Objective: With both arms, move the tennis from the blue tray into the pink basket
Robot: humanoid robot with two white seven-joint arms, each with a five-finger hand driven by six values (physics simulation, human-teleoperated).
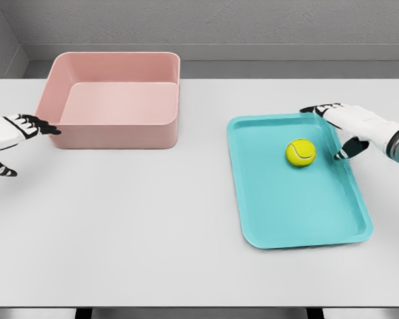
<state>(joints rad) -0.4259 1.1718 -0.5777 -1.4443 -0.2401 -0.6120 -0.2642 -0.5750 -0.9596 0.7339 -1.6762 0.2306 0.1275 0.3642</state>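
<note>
The pale counter [153, 232] is bare in front. On its right lies the blue tray [279, 219], and the tennis ball [300, 152] rests in the tray's far half, nothing between it and the right hand [342, 129]. That hand hangs over the tray's right rim, fingers spread, holding nothing, just beside the ball. The left hand [16, 133] hovers open near the pink basket [116, 100], far left.
</note>
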